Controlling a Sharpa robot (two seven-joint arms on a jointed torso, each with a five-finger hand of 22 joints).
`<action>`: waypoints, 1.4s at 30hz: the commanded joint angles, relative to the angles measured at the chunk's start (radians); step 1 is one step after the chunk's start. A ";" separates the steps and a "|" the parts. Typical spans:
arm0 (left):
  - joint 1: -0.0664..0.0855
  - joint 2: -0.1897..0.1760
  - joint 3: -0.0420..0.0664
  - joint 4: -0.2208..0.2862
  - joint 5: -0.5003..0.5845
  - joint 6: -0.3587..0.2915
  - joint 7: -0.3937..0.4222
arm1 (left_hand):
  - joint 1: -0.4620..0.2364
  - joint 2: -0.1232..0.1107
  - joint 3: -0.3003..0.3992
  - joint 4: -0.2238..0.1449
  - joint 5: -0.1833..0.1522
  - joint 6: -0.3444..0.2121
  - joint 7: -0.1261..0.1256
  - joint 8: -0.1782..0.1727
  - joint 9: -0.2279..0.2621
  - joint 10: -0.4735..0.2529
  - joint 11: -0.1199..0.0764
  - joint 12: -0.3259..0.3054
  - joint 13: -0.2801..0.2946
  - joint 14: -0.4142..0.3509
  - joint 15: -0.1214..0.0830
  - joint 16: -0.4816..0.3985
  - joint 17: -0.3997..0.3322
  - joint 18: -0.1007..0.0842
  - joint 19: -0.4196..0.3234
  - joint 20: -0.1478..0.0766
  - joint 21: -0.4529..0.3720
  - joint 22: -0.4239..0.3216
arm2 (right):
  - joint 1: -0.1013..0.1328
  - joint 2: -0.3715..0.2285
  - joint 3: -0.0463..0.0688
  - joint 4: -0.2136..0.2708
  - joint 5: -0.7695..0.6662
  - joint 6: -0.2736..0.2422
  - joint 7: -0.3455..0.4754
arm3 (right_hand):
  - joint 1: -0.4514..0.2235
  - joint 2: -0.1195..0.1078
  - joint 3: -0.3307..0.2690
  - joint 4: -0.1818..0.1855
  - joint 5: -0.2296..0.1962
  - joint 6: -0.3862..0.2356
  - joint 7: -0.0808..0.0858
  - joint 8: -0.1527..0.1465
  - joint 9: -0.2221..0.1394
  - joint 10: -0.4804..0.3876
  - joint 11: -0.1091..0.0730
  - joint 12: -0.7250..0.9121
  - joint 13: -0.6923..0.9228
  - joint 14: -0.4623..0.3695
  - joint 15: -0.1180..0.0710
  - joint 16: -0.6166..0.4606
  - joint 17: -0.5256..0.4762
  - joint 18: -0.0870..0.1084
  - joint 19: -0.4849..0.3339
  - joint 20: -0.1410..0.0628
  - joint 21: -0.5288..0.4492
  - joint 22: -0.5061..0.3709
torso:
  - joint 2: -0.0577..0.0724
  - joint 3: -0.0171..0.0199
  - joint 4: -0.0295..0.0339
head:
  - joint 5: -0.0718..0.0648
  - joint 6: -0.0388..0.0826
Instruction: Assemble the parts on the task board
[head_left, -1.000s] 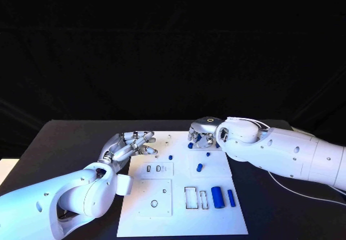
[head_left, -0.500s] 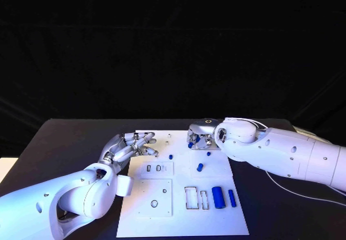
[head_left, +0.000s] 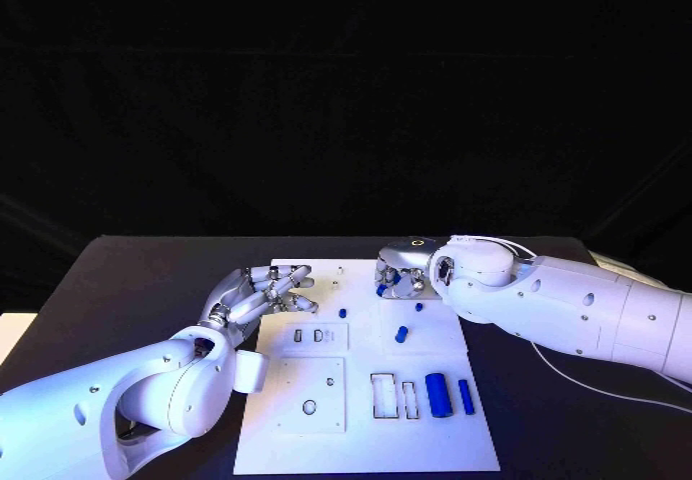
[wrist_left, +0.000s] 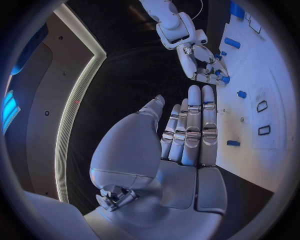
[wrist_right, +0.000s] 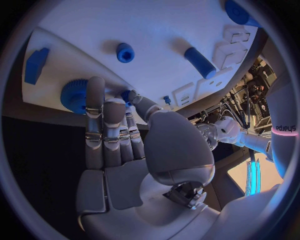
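**Q:** Black table (head_left: 130, 290), white task board (head_left: 361, 440) laid in the middle of it. So where are the parts, and is anything being gripped?

**A:** A small blue part (head_left: 382, 290) is pinched by the right hand (head_left: 401, 268) at the board's far edge, beside a blue gear (wrist_right: 75, 96). The left hand (head_left: 260, 292) is held over the board's far left corner, fingers close together and partly open, nothing in it. A blue cylinder (head_left: 436, 393) and a thinner blue rod (head_left: 464, 396) are seen lying near the board's near right side, next to rectangular slots (head_left: 392, 396).
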 joint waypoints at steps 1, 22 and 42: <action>0.001 0.002 0.001 0.001 0.001 0.027 -0.001 | 0.001 -0.005 0.005 0.000 -0.001 -0.003 0.005 -0.004 -0.001 0.001 0.005 -0.007 0.000 -0.007 -0.003 0.002 0.001 0.008 0.004 0.005 -0.004 -0.002 | 0.000 -0.001 0.000 0.009 0.013 -0.095 0.019 | 0.009 0.015 0.023 0.007 -0.016 0.017 -0.004 0.011 0.013 0.018 -0.003 0.002 0.002 0.024 -0.010 0.021 0.021 0.013 -0.006 -0.004 0.015 0.008 | 0.002 -0.0005 0.0029 | -0.003 0.000; 0.001 0.002 0.001 0.006 0.001 0.036 -0.003 | 0.009 -0.001 0.012 -0.007 -0.001 -0.006 0.007 -0.008 -0.001 -0.003 0.007 -0.013 0.000 -0.014 -0.002 0.001 0.013 0.008 0.003 0.006 -0.008 -0.003 | 0.000 0.056 0.006 -0.019 0.037 -0.268 -0.036 | -0.009 -0.011 0.056 0.040 -0.024 0.013 0.002 0.004 0.018 0.017 0.000 -0.012 0.000 0.012 -0.008 0.038 0.036 0.012 -0.019 0.001 0.039 0.024 | 0.005 -0.0051 0.0119 | -0.005 0.004; 0.001 -0.003 0.001 0.018 0.001 0.034 -0.009 | 0.009 -0.002 0.014 -0.009 -0.001 -0.008 0.009 -0.010 -0.001 -0.005 0.009 -0.016 0.000 -0.022 0.000 -0.002 0.020 0.007 0.000 0.007 -0.012 -0.005 | -0.005 0.178 0.006 -0.141 0.024 -0.225 -0.057 | -0.015 -0.027 0.077 0.060 -0.010 0.002 0.009 -0.006 0.018 -0.002 0.007 -0.013 -0.001 0.009 -0.003 0.056 0.053 0.012 -0.026 0.005 0.053 0.033 | 0.006 -0.0051 0.0136 | -0.002 0.004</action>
